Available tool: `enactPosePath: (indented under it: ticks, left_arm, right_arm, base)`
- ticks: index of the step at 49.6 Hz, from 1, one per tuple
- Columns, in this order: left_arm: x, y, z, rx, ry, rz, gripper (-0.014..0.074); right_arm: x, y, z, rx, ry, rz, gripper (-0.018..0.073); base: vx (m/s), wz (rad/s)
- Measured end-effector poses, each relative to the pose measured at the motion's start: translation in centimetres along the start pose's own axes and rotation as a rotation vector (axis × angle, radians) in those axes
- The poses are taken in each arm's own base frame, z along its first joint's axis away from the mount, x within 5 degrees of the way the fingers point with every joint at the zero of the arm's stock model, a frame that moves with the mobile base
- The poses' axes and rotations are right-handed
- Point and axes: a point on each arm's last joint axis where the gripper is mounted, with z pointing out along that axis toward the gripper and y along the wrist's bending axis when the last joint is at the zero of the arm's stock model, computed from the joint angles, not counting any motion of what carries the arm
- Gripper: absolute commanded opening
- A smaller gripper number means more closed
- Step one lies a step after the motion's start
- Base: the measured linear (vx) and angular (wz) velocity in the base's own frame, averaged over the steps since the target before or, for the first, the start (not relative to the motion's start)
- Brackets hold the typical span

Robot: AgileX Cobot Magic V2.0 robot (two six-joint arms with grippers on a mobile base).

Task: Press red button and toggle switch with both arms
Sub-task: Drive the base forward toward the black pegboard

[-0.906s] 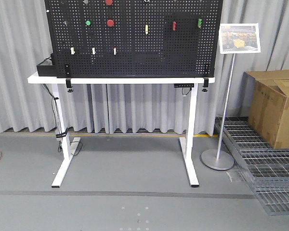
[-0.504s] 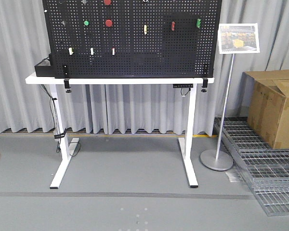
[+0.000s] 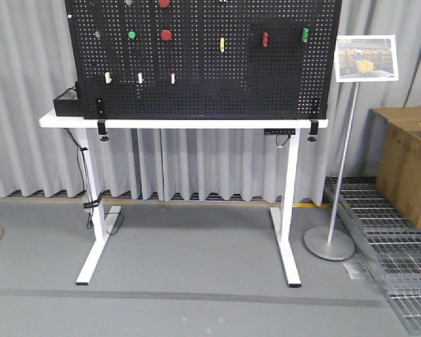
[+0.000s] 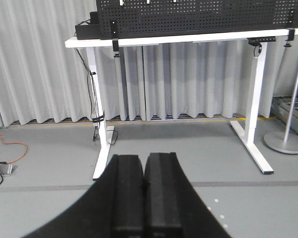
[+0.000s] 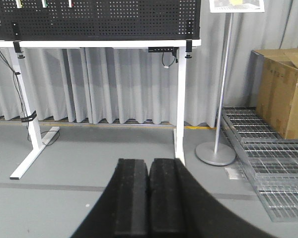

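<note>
Left gripper [image 4: 144,163]: clenched, pads flush, nothing grasped.
Right gripper [image 5: 149,168]: likewise clenched, empty.
Both well short of table [image 3: 196,123].
Red button [image 3: 166,34]: on pegboard [image 3: 266,77], near top edge, toward left corner.
Toggle switch [image 3: 97,33]: left of button, by left edge; detail too small to tell.
Both well apart from grippers, ahead and higher.

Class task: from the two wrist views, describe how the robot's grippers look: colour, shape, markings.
Both the left gripper and the right gripper are matte black. Each has two broad, blocky fingers with rounded tips, widening into a flared black base. No cables, labels or markings show; the arms are out of view.
</note>
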Motion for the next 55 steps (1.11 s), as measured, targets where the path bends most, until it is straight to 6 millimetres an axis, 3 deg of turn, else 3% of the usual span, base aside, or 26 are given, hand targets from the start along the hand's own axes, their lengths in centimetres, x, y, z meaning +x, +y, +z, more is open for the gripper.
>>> enactPosePath:
  ticks: [55]
  left_arm:
    - [0.00,0.00,0.00,0.000,0.000,0.000,0.0001]
  right_arm:
    - [0.00,0.00,0.00,0.000,0.000,0.000,-0.0003]
  base:
    - [0.46,-0.01]
